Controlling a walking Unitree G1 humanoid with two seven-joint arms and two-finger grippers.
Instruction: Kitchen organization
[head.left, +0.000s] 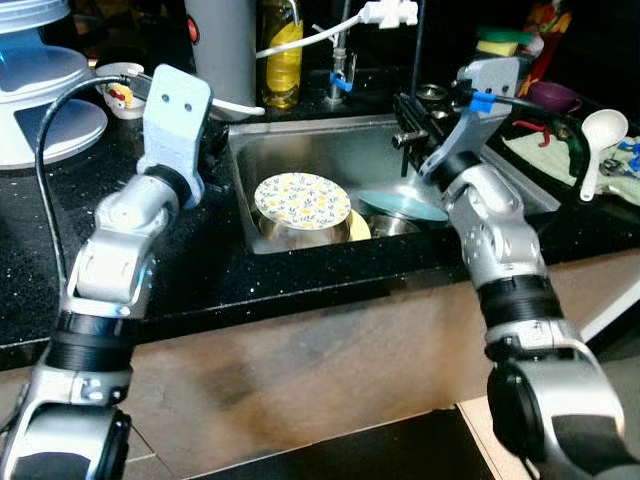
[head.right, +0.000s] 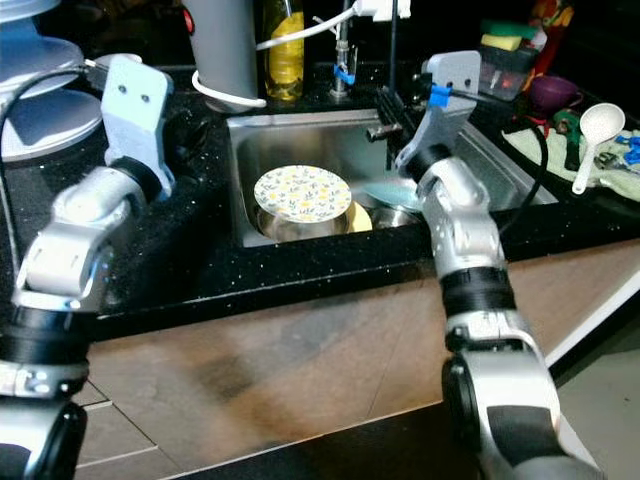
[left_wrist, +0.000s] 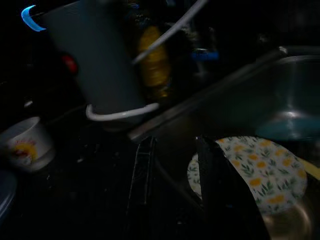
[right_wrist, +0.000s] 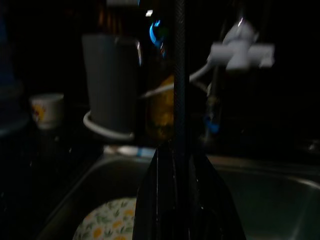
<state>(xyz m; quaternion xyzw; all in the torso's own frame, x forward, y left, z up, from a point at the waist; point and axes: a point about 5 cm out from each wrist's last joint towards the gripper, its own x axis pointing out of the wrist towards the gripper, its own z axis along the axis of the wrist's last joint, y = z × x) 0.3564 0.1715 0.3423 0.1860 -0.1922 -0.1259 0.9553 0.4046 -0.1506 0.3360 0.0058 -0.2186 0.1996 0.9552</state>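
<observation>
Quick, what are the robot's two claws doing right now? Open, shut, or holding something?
Left gripper: open, holding nothing, over the counter at the sink's edge.
Right gripper: holding a long thin black stick, above the sink.

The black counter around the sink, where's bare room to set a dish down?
Free: the black speckled counter strip fronting the steel sink, and left of it behind the left gripper. Crowded: the right side with the white ladle, and the sink under the floral plate.
</observation>
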